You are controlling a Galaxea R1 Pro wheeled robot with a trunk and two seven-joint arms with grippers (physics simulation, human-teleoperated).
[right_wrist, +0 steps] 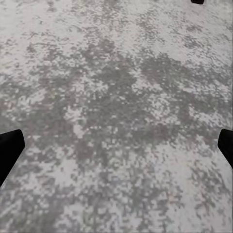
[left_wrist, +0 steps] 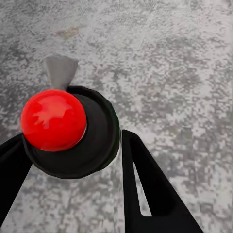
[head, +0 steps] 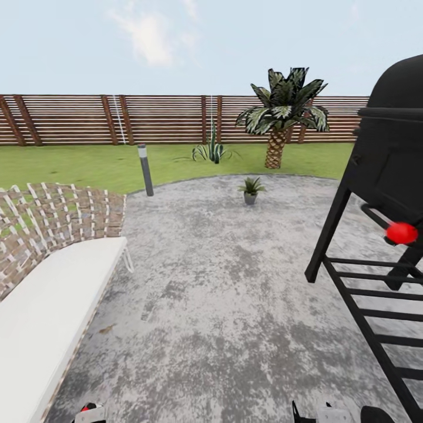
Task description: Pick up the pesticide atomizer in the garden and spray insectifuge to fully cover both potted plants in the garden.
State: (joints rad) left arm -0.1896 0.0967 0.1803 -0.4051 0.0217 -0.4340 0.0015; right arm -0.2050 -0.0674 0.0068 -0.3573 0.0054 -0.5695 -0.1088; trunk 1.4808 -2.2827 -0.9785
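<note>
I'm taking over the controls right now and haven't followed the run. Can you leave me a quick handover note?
Left gripper: the atomizer, a black round part with a red ball, is held between its fingers.
Right gripper: open, with only bare patio under it.
One potted plant stands at the far edge of the patio, in front of the agave on the lawn.
Done: no sign of spraying that I can see.
Left: find the second plant and spray both fully.
</note>
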